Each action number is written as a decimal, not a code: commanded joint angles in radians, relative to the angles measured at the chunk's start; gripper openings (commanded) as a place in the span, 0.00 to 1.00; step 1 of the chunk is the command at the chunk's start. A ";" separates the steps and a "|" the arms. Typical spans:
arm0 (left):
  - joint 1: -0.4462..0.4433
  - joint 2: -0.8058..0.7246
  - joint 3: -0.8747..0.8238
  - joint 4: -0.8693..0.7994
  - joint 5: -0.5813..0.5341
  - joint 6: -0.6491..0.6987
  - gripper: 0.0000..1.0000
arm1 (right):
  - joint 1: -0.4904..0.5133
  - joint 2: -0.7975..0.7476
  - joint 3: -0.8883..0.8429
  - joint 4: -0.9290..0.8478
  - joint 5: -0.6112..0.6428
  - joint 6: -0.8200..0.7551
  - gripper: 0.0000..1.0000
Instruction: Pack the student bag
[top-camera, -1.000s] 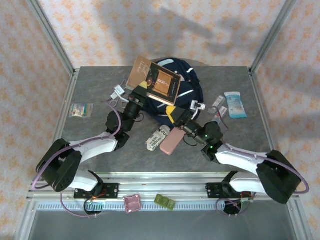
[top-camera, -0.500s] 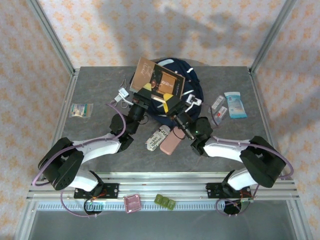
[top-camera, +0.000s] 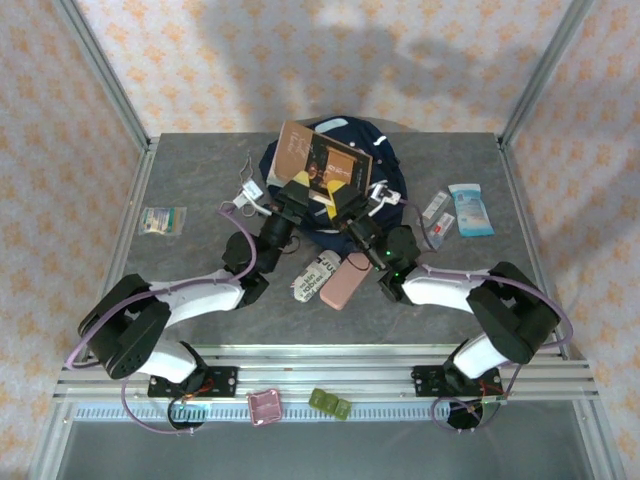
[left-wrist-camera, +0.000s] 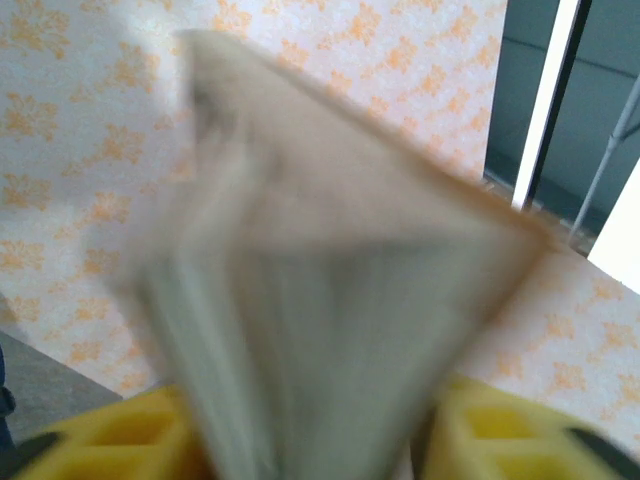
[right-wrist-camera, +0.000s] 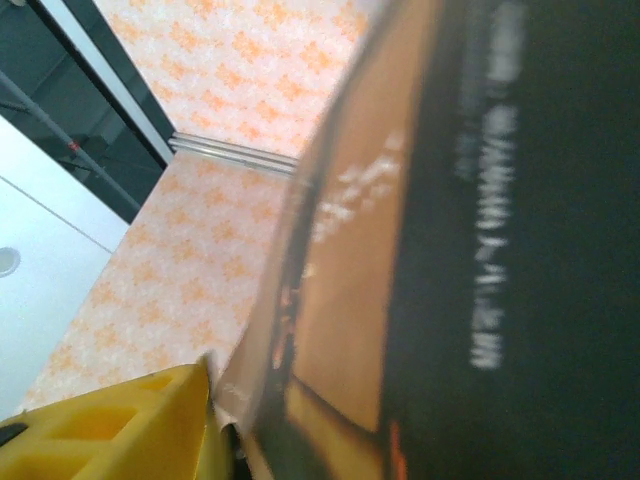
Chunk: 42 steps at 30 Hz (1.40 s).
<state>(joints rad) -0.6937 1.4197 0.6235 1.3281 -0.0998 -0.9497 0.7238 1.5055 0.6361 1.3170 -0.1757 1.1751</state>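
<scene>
Evidently little was packed: a pink case (top-camera: 343, 282) and white pouch (top-camera: 313, 278) lay loose on the near tabletop (top-camera: 190, 180); beyond, a book (top-camera: 325, 160) was pinched by the left hand (top-camera: 298, 190) and the right hand (top-camera: 343, 203) — poised over the student bag (top-camera: 388, 165), far centre.

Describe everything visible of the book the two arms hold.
The book has a brown and black cover with pale lettering, and pale pages that fan slightly apart in the left wrist view. It stands tilted, near edge clamped by the left tool and the right tool, over the student bag. Whether it touches the bag cannot be told.
</scene>
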 joint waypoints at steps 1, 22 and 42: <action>0.010 -0.083 -0.045 -0.003 0.058 0.052 0.50 | -0.056 -0.082 0.010 -0.062 -0.060 -0.029 0.00; 0.400 -0.337 0.017 -0.645 0.397 0.109 0.93 | -0.190 -0.358 0.005 -0.344 -0.330 -0.414 0.00; 0.470 -0.058 0.132 -0.177 1.142 -0.278 0.94 | -0.232 -0.465 -0.023 -0.365 -0.614 -0.453 0.00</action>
<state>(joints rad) -0.2207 1.3575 0.7391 0.9718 0.9459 -1.1435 0.4938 1.0737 0.6079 0.8589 -0.7319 0.7464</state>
